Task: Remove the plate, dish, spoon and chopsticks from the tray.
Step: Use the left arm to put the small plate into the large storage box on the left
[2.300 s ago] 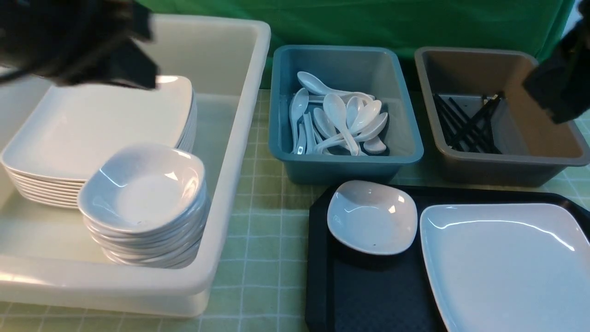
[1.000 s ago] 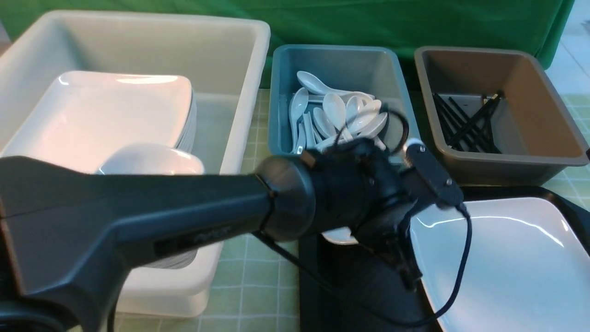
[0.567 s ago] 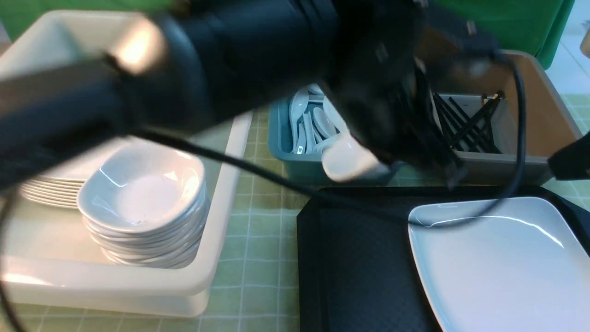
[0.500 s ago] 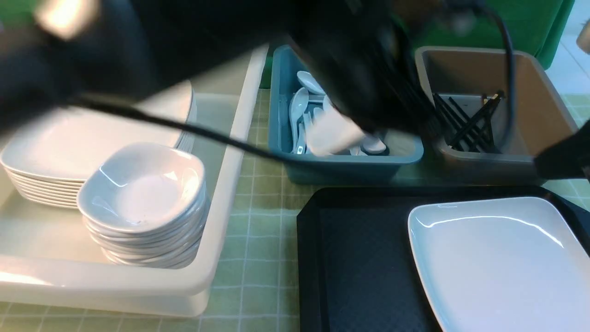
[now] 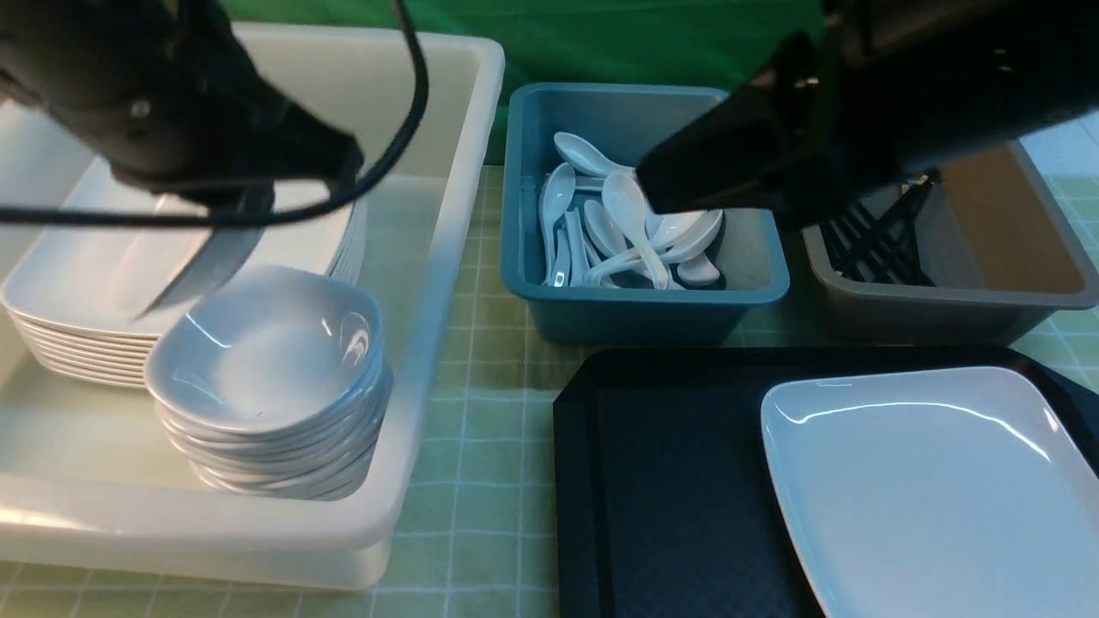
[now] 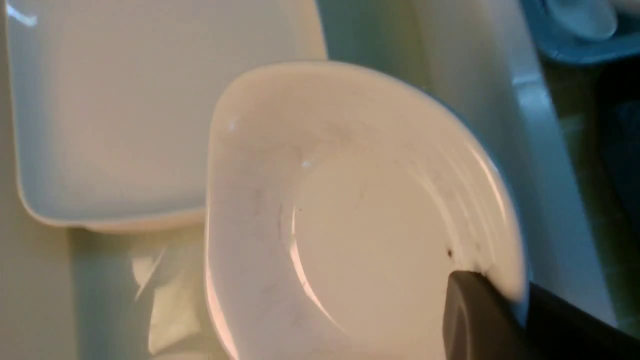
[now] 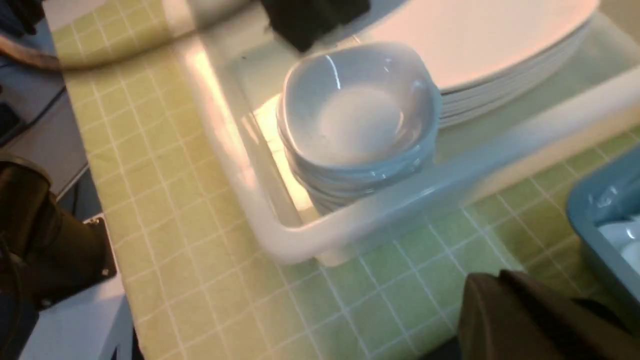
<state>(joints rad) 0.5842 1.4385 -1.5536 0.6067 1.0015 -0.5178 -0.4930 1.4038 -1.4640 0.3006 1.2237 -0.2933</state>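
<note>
**Change noted.** The dish [image 6: 360,220] no longer sits on the tray [image 5: 670,515], where it lay at the far left corner just beside the plate [image 5: 927,489] about two seconds ago. That corner is now bare black surface. The left arm has carried the dish across to the white tub [image 5: 446,257]. The left gripper [image 6: 505,305] is clamped on the dish's rim, with one finger inside and the dark body outside. The dish hangs tilted above the stack of small dishes [image 5: 266,378], beside the stack of plates [image 5: 86,283]. The right arm has swung in from the right edge and now crosses the blue bin [image 5: 644,309] and the brown tub [image 5: 944,309].

**Bearing on the task.** I judge the dish cleared from the tray but not yet released. The plate rests on the tray's right part and is the only item seen there. Spoons [image 5: 631,215] lie in the blue bin and chopsticks [image 5: 867,249] in the brown tub.

**Not established.**
- The front view blurs the held dish, so I cannot tell whether it touches the stack.
- The jaws of the right gripper [image 5: 665,184] are together, though the front view shows only a dark wedge, and its own camera shows one dark edge above the table [image 5: 489,481].
- The tray's near and right edges are cut off, so anything lying there goes unseen.
- The right arm covers much of the brown tub.
</note>
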